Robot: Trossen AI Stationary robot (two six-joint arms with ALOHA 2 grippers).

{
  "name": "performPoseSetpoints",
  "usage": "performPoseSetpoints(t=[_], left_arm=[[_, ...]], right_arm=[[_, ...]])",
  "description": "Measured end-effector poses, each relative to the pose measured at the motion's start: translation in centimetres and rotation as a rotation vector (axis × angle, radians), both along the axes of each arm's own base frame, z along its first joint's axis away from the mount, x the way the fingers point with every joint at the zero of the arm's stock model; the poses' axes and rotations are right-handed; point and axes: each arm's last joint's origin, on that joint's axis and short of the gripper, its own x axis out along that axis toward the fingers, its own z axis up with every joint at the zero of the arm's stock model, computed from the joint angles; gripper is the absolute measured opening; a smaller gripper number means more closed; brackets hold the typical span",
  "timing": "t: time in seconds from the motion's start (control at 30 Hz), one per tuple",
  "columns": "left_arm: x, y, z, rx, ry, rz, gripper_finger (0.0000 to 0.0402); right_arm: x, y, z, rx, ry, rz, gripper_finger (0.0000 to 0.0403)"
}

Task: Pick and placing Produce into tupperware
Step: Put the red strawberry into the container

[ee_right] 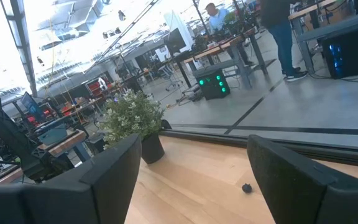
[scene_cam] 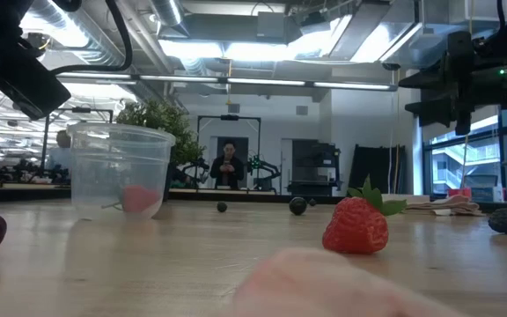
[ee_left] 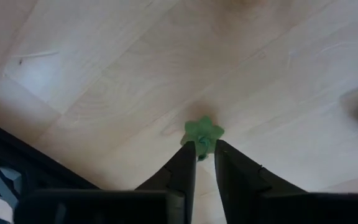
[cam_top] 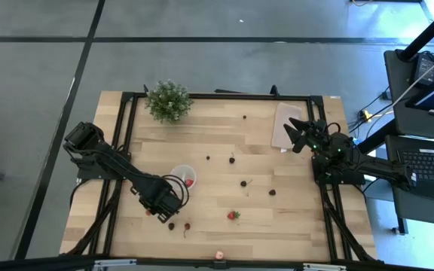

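Produce lies scattered over your counter (cam_top: 292,226), and the order below runs from largest item to smallest. The potted plant (cam_top: 169,100) stands at the far edge and a beige sheet (cam_top: 284,124) lies near the right arm; both are well apart from the work. The tupperware (cam_top: 182,176) stands upright left of centre, with one red piece already inside. Your left hand (ee_left: 204,163) is low over the counter just in front of the tupperware, its fingers nearly closed and pinching the green top (ee_left: 203,132) of what I judge to be a strawberry; the fruit body is hidden. Your right hand (cam_top: 301,133) waits raised at the right edge, fingers spread wide and empty. A strawberry (cam_top: 233,215) and dark berries (cam_top: 243,183) remain loose to the right. The step in hand is a pick. Next, lift straight, carry the short way to the cup, and release above its rim. The grip on a leaf looks thin. Two dark berries (cam_top: 172,225) lie just beside the left hand; room elsewhere is ample.
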Motion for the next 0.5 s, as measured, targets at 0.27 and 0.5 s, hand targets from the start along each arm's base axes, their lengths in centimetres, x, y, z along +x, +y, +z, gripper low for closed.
performPoseSetpoints(t=[0.27,0.5], left_arm=[[0.03,0.05,-0.02,0.016,-0.012,-0.009,0.0005],[0.03,0.05,-0.02,0.016,-0.012,-0.008,0.0003]], right_arm=[[0.00,0.00,0.00,0.000,0.000,0.000,0.0295],[0.00,0.00,0.01,0.000,-0.001,0.000,0.0295]])
